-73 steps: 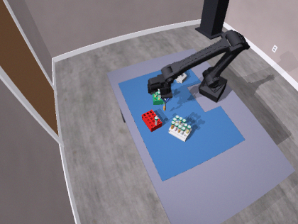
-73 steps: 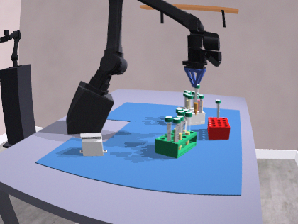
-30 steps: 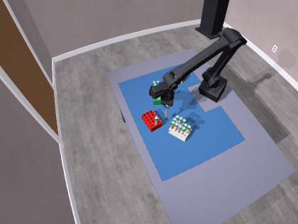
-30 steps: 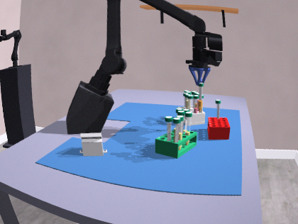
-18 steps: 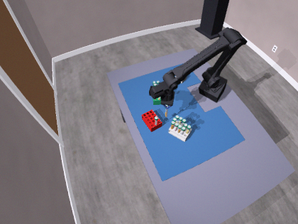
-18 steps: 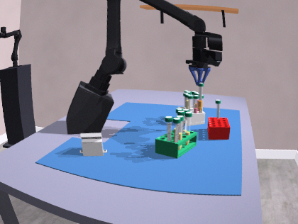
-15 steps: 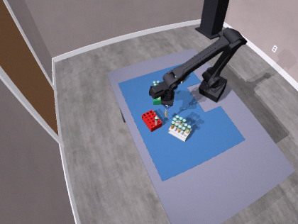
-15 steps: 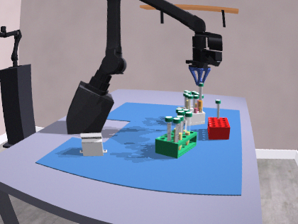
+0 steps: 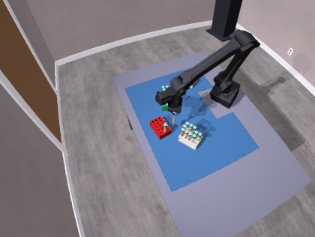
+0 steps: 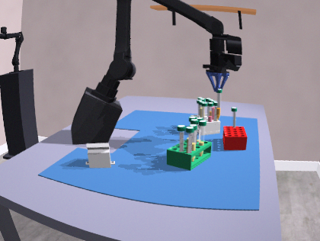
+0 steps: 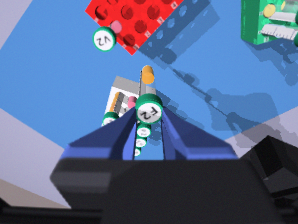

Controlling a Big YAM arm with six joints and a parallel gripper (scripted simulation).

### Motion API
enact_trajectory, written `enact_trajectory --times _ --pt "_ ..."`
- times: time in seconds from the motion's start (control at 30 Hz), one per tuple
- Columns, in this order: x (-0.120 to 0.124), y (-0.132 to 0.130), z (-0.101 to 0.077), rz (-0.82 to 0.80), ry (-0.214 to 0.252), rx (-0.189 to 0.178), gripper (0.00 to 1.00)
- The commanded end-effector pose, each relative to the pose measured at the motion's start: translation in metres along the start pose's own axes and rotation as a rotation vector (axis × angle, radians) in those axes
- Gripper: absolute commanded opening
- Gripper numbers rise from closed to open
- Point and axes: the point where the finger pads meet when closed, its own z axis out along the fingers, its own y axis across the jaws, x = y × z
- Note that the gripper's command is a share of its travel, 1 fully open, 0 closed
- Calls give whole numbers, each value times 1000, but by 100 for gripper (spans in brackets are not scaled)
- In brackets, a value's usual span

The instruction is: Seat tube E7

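My gripper (image 10: 219, 88) is shut on a green-capped tube (image 11: 149, 111) with an orange tip and holds it upright in the air. Its cap label reads F2. In the wrist view the tube hangs over the mat beside the white rack RB (image 11: 122, 102), which holds several seated tubes (image 10: 207, 104). In the top view the gripper (image 9: 173, 113) hangs between the red rack QR (image 9: 161, 127) and RB (image 9: 190, 139). The green rack RA (image 10: 189, 153) holds several tubes. The arm mostly hides RA in the top view.
One green-capped tube (image 10: 234, 115) stands in QR (image 10: 235, 137), also shown in the wrist view (image 11: 104, 39). A small white box (image 10: 99, 155) sits on the blue mat near the arm's base (image 10: 95, 118). All three racks stand level on the mat.
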Motion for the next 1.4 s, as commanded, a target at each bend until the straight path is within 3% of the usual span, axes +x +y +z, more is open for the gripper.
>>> enact_trajectory --times 0.0,0.57,1.37 --pt "-23 31 -20 -15 -48 -43 0" --pt "-38 47 -20 -12 -38 -35 0" --pt "-37 39 -19 -11 -45 -35 0"
